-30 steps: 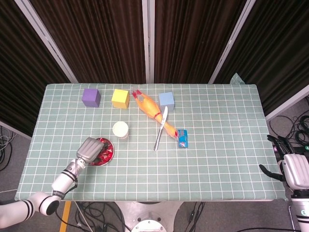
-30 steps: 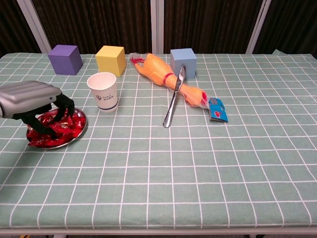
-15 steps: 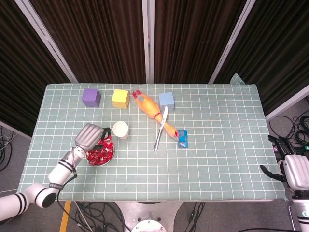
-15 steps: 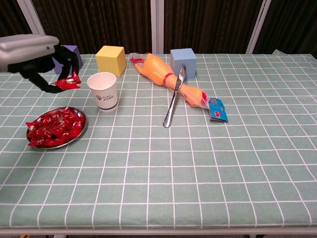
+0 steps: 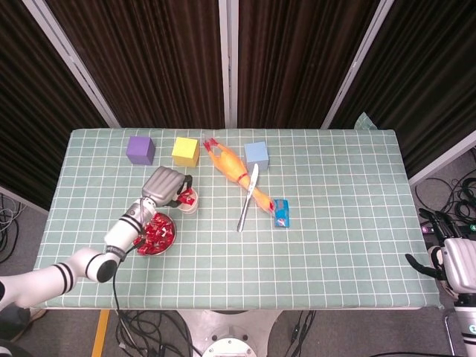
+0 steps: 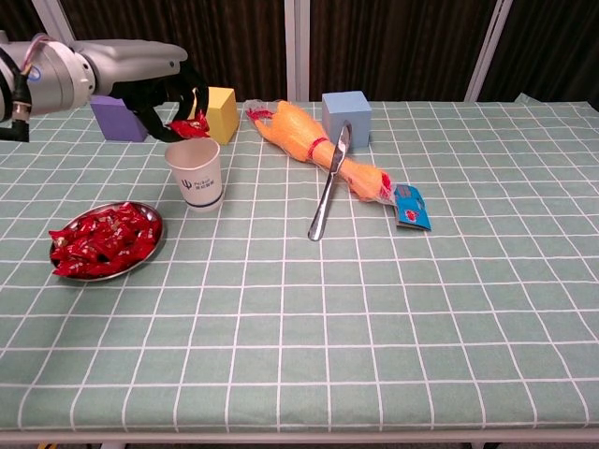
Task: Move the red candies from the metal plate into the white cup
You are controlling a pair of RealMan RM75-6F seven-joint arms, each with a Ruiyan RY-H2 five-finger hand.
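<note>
Your left hand [image 6: 159, 89] pinches one red wrapped candy [image 6: 187, 128] just above the white paper cup [image 6: 197, 173]; the round metal plate [image 6: 150, 245], beside the cup, holds the rest. Only the head view shows your right hand [image 5: 452, 256], fingers spread, off the worktop [image 5: 349, 223].

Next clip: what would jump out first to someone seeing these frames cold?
The left hand holds a red candy just above the white cup. Beside the cup, nearer the front edge, the metal plate is heaped with red candies. Mid-table, a knife lies across an orange rubber chicken.
</note>
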